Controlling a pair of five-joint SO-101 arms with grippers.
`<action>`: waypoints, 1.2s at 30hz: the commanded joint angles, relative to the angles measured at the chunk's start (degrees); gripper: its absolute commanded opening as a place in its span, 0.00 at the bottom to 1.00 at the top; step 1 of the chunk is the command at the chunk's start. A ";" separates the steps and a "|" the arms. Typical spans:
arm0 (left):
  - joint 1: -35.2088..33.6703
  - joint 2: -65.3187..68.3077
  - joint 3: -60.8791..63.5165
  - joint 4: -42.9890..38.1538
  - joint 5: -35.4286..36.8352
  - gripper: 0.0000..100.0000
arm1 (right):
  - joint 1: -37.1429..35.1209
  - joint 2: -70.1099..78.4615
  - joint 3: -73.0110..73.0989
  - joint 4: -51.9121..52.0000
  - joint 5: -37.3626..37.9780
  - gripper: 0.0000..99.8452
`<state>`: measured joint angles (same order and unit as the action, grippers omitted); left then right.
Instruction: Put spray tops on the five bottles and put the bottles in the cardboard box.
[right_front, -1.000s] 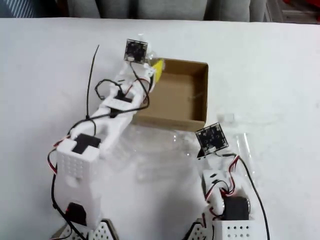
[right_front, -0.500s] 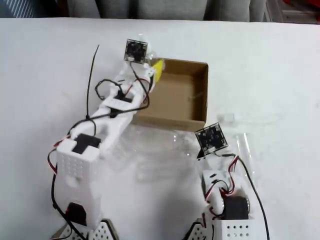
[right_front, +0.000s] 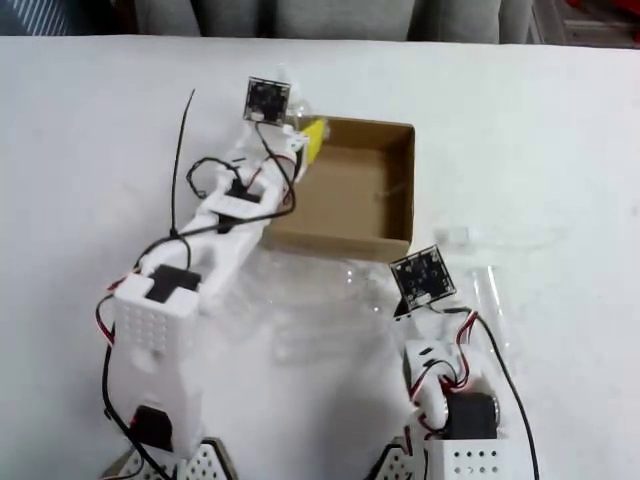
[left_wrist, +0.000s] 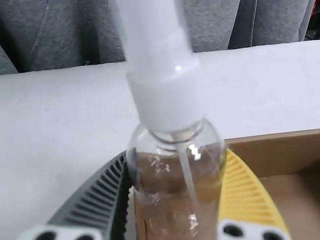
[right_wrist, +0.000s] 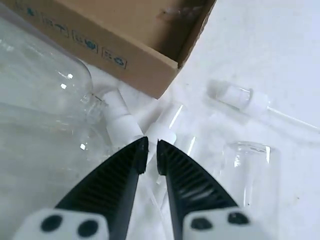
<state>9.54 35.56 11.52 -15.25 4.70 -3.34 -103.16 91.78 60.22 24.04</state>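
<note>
Fingers (left_wrist: 97, 200) of my left gripper (left_wrist: 175, 162), one grey and one yellow, pinch a clear bottle (left_wrist: 175, 195) by its shoulders. It stands upright between them, with a white spray top (left_wrist: 160, 85) seated on its neck and the dip tube running down inside. In the high view this gripper (right_front: 303, 142) sits at the far left corner of the cardboard box (right_front: 340, 238). My left wrist view has the box's brown rim just beside the yellow finger. I cannot tell whether the bottle's base is over the box floor or over the table.

My right arm (right_front: 445, 385) sits folded at the near right of the table. My right gripper (right_wrist: 150, 149) has its black fingers pressed almost together, with a thin slit between the tips, and I see nothing held in them. They hang over clear bottles lying on their sides, just near of the box's near wall. Right past the tips lie two white spray caps (right_wrist: 120, 125), side by side. Left of them a large bottle (right_wrist: 45, 75) lies close to the box wall. To the right, a loose sprayer (right_wrist: 240, 97) lies on the table off the box's near right corner, its thin tube stretched out to the right. Nearer to me an uncapped bottle (right_wrist: 248, 155) shows its open mouth.
</note>
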 joint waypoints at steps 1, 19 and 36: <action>-0.66 -0.31 -2.29 -1.32 -0.79 0.26 | 0.31 0.13 -0.70 -1.27 0.70 0.02; -0.48 -0.31 -2.02 -1.41 -0.44 0.38 | 0.31 0.13 -0.70 -1.27 0.70 0.02; 0.57 -11.30 7.30 -1.32 -0.62 0.38 | 0.31 0.13 -0.70 -1.27 0.70 0.02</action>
<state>9.45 30.81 17.32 -15.16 4.62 -3.34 -103.16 91.78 60.22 24.04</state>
